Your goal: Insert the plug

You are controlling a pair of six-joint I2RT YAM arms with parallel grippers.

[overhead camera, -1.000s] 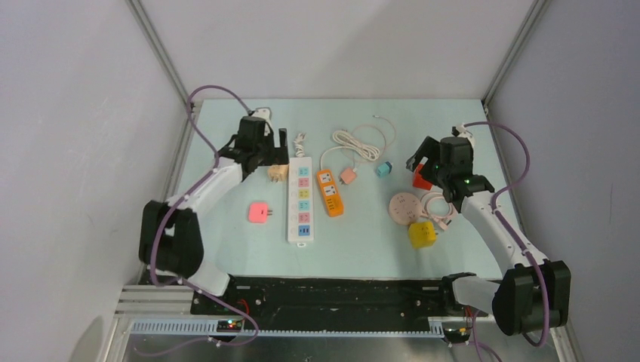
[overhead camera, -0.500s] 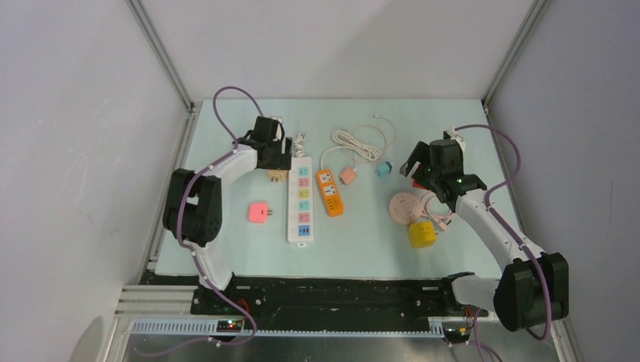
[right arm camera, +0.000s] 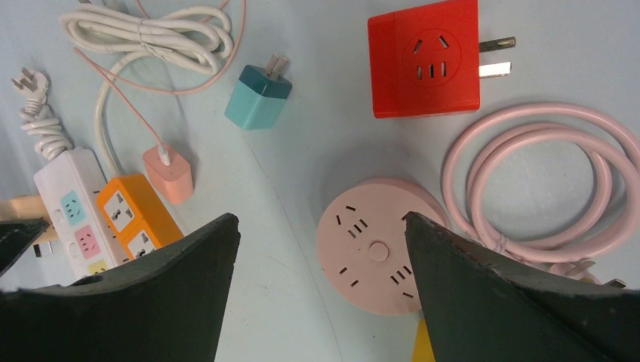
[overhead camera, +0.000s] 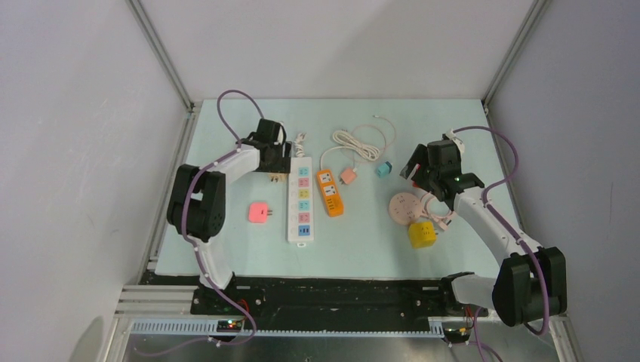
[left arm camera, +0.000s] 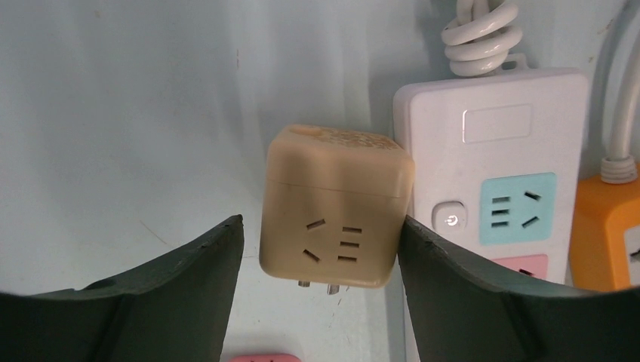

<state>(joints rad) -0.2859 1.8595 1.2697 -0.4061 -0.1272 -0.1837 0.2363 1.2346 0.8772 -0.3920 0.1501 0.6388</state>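
We look first at the big pale green table (overhead camera: 226, 249). The job is only just starting. No plug is in a socket yet.

The long white power strip (overhead camera: 300, 200) lies near the middle of the table, and all its colored holes are free. The beige plug (left arm camera: 332, 204) lies on its side at 9 o'clock from the top end of the strip, very close to it. Its metal pins point to 6 o'clock in the left wrist view.

Our left claw (left arm camera: 321, 220) is down low with its fingers apart, one on each side of the beige plug. The finger at 3 o'clock seems to touch the plug, and the one at 9 o'clock has a small gap. So we think the plug is not gripped yet. We think it must be squeezed, lifted, turned pins down and pushed in.

Our right claw (right arm camera: 321, 217) is wide apart and holds nothing. It hangs over the round pink socket (right arm camera: 377, 245), with the red block (right arm camera: 424, 59) at 1 o'clock.

Room is tight at 3 o'clock from the plug, where the finger fits between plug and strip. At 9 o'clock the table is bare up to its edge. The small pink plug (overhead camera: 260, 213) sits at 6 o'clock, well apart
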